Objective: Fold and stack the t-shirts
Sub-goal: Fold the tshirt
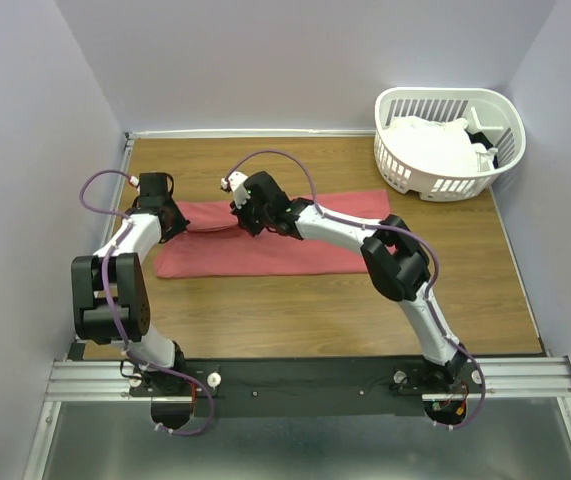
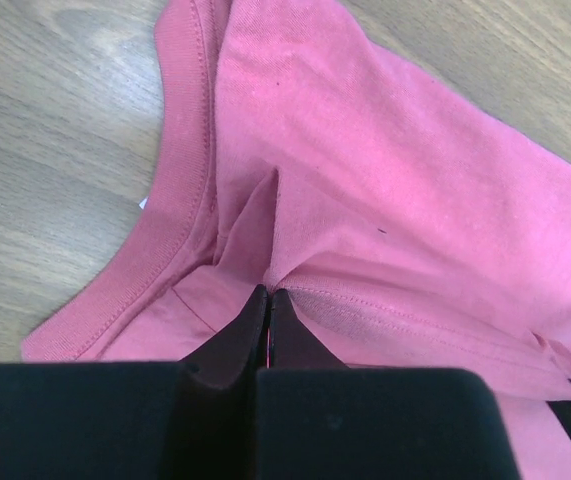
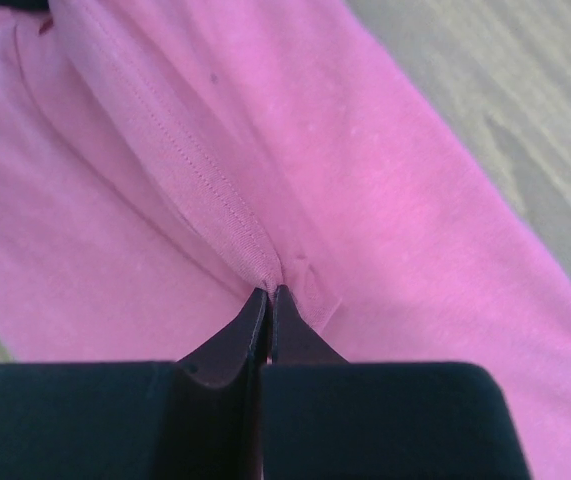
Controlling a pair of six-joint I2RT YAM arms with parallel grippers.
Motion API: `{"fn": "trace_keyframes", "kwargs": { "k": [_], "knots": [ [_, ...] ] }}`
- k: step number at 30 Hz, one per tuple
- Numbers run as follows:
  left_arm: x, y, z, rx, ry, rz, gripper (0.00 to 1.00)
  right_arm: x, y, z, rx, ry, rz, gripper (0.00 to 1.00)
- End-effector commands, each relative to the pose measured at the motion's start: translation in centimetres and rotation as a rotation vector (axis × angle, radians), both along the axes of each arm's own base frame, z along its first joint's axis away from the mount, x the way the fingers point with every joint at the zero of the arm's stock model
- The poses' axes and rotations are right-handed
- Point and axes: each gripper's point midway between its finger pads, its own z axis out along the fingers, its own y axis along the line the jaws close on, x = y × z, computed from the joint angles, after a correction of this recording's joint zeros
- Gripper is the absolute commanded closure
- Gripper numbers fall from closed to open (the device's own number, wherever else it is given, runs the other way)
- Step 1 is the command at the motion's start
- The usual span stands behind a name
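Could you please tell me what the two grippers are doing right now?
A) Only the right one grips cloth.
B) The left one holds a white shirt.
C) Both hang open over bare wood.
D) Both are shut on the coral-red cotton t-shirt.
D: the wrist views show the left gripper and the right gripper each shut on a pinched ridge of the coral-red cotton t-shirt.

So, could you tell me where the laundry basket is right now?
In the top view, the laundry basket sits at the far right corner of the table, near the right end of the coral-red shirt.
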Motion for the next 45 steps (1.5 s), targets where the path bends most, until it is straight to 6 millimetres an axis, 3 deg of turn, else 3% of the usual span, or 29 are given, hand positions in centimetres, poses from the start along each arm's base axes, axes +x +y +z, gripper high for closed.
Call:
{"fn": "trace_keyframes", "kwargs": {
  "k": [1, 14, 18, 23, 28, 33, 37, 41, 45],
  "knots": [
    [-1.2, 0.1, 0.3, 0.001, 0.005, -0.014, 1.00, -1.7, -0.2, 0.7, 0.013, 0.029, 0.049, 0.94],
    [-4.0, 1.0, -1.6, 0.046, 0.072, 0.034, 1.00, -4.5, -0.3, -1.7, 0.004, 0.137, 0.115, 0.92],
    [-4.8, 0.9, -2.8, 0.040, 0.094, 0.038, 0.99, -5.1, -0.2, -2.4, -0.002, 0.165, 0.131, 0.86],
    [-4.7, 1.2, -3.0, 0.045, 0.093, 0.054, 0.82, -5.7, -0.1, -2.1, 0.009, 0.181, 0.154, 0.80],
    [-4.2, 1.4, -1.1, 0.057, 0.041, 0.063, 0.61, -6.8, -0.8, -0.8, 0.023, 0.202, 0.167, 0.67],
    [-4.4, 1.3, 0.7, 0.056, -0.005, 0.061, 0.46, -8.4, -3.1, -0.2, 0.008, 0.228, 0.133, 0.59],
    [-5.2, 1.4, 1.8, 0.066, -0.031, 0.071, 0.41, -7.7, -7.2, 1.5, -0.013, 0.186, -0.013, 0.54],
    [-5.7, -0.1, 2.9, 0.066, -0.068, 0.043, 0.41, -6.5, -11.2, 2.0, -0.015, 0.188, -0.154, 0.51],
    [-5.3, -1.0, 2.4, 0.070, -0.056, 0.023, 0.50, -6.6, -11.1, 2.6, 0.039, 0.244, -0.144, 0.57]
  ]
}}
